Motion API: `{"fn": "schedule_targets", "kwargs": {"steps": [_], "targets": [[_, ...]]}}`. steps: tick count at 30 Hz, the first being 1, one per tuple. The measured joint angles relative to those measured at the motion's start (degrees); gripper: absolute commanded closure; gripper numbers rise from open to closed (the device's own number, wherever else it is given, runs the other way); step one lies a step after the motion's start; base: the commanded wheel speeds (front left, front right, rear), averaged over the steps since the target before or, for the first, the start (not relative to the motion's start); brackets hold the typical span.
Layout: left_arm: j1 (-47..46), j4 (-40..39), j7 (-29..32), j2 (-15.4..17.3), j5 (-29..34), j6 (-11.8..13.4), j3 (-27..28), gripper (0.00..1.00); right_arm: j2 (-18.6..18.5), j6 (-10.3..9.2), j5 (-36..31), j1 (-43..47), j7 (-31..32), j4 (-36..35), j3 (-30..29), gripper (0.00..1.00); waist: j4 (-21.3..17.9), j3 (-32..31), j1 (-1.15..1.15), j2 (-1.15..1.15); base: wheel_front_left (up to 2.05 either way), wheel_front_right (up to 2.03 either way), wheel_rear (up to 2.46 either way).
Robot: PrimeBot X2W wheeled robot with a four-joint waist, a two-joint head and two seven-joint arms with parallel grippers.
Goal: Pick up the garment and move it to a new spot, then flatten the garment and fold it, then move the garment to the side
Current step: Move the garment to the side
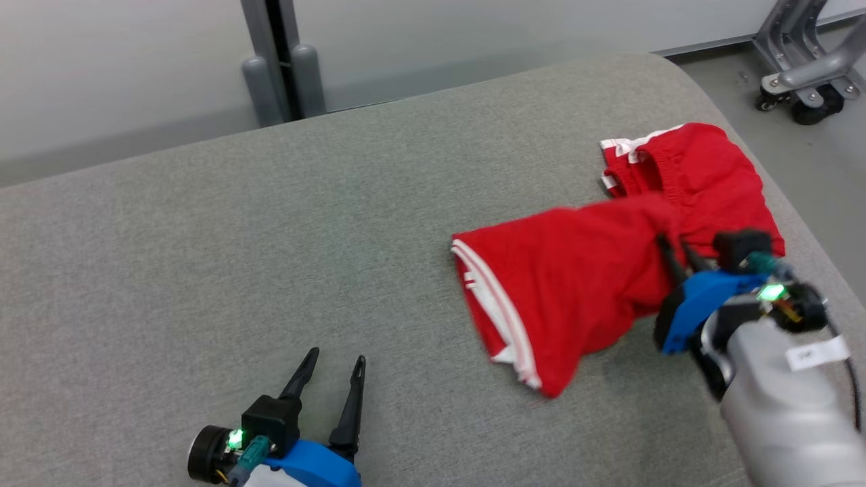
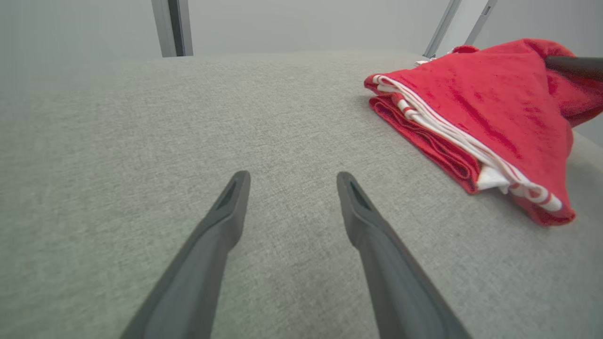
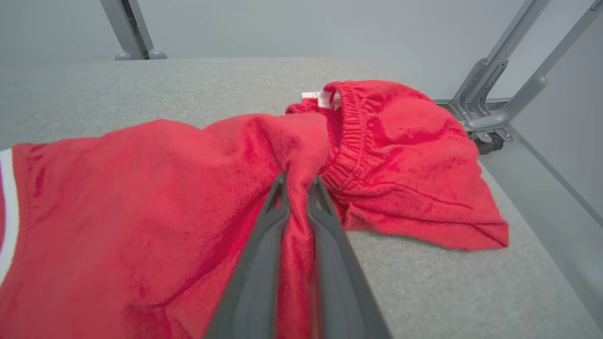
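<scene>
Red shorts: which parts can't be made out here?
- Head view: the red shorts are blurred by motion; the right gripper has its tips buried in a fold.
- Right wrist view: the striped hem runs off the left edge.
- Left wrist view: the far side is cut by the right edge.
- Every view: the underside, against the grey surface.
</scene>
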Motion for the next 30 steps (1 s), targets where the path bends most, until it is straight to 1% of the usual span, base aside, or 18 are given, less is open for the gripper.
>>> {"fn": "schedule_targets", "kwargs": {"steps": [2, 4, 8, 9, 10, 11, 13, 15, 17, 18, 19, 22, 26, 27, 30], "targets": [[-0.3, 0.3, 0.0, 0.1, 0.4, -0.1, 0.8, 0.0, -2.3, 0.01, -0.7, -4.1, 0.9, 0.0, -2.5, 1.0, 1.0, 0.4, 0.0, 0.0, 0.0, 0.0, 0.0], [-0.4, 0.7, 0.0, 0.1, 0.6, -0.2, 1.5, 0.0, -4.9, 0.0, -1.3, -7.6, 1.5, 0.3, -6.4, 1.0, 2.1, 0.7, 0.0, 0.0, 0.0, 0.0, 0.0], [-0.5, 1.5, 0.0, 0.1, 1.5, -0.2, 2.7, 0.0, -11.5, -0.01, -6.3, -11.8, 2.6, 1.1, -15.2, 1.0, 4.5, 1.1, 0.0, 0.0, 0.0, 0.0, 0.0], [-0.5, 1.6, 0.0, 0.1, 1.6, -0.2, 2.8, 0.0, -12.9, -0.01, -8.0, -12.1, 2.9, 1.2, -17.5, 0.91, 5.0, 1.2, 0.0, 0.0, 0.0, 0.0, 0.0], [-0.6, 1.6, 0.0, 0.1, 1.6, -0.2, 3.1, 0.0, -14.0, -0.01, -9.8, -12.2, 3.1, 1.1, -20.1, 0.33, 5.6, 1.4, 0.0, 0.0, 0.0, 0.0, 0.0], [-0.7, 1.7, 0.0, 0.1, 1.6, -0.2, 3.4, 0.0, -14.7, -0.01, -11.8, -12.2, 3.3, 0.6, -22.8, 0.0, 6.1, 1.5, 0.0, 0.0, 0.0, 0.0, 0.0], [-0.7, 1.7, 0.0, 0.1, 1.7, -0.2, 4.4, 0.0, -15.0, -0.01, -15.8, -12.1, 3.2, -1.0, -28.0, 0.0, 6.7, 1.7, 0.0, 0.0, 0.0, 0.0, 0.0], [-0.7, 1.7, 0.0, 0.1, 1.8, -0.2, 5.0, 0.0, -14.4, -0.01, -19.5, -11.8, 3.3, -2.8, -32.3, 0.0, 7.2, 1.8, 0.0, 0.0, 0.0, 0.0, 0.0], [-0.7, 1.6, 0.0, 0.1, 2.0, -0.2, 5.8, 0.0, -12.1, -0.01, -22.9, -11.0, 3.2, -4.7, -35.5, 0.0, 7.3, 1.8, 0.0, 0.0, 0.0, 0.0, 0.0], [-0.7, 1.5, 0.0, 0.1, 2.0, -0.2, 6.6, 0.0, -9.5, -0.01, -25.6, -9.9, 3.2, -6.1, -38.4, 0.0, 7.2, 1.7, 0.0, 0.0, 0.0, 0.0, 0.0], [-0.7, 1.5, 0.0, 0.1, 2.0, -0.2, 6.6, 0.0, -9.5, -0.01, -25.6, -9.9, 3.2, -6.1, -38.4, 0.0, 7.2, 1.7, 0.0, 0.0, 0.0, 0.0, 0.0], [-0.7, 1.4, 0.0, 0.1, 2.1, -0.1, 7.7, 0.0, -6.4, -0.01, -28.5, -9.2, 2.0, -7.5, -40.7, 0.0, 7.0, 1.4, 0.0, 0.0, 0.0, 0.0, 0.0], [-0.7, 1.0, 0.0, 0.1, 2.1, 0.3, 9.0, 0.0, -3.0, -0.01, -29.9, -8.4, -0.6, -8.3, -41.8, 0.0, 6.9, 1.0, 0.0, 0.0, 0.0, 0.0, 0.0], [-0.6, 1.0, 0.0, 0.0, 2.1, 0.5, 9.4, 0.0, -1.9, -0.02, -29.7, -8.2, -1.1, -8.4, -41.7, 0.0, 6.9, 0.8, 0.0, 0.0, 0.0, 0.0, 0.0], [-0.4, 0.8, 0.0, 0.0, 1.9, 0.9, 10.7, 0.0, 0.7, -0.01, -28.9, -6.5, -1.7, -8.9, -38.9, 0.0, 7.2, 0.4, 0.0, 0.0, 0.0, 0.0, 0.0]]}}
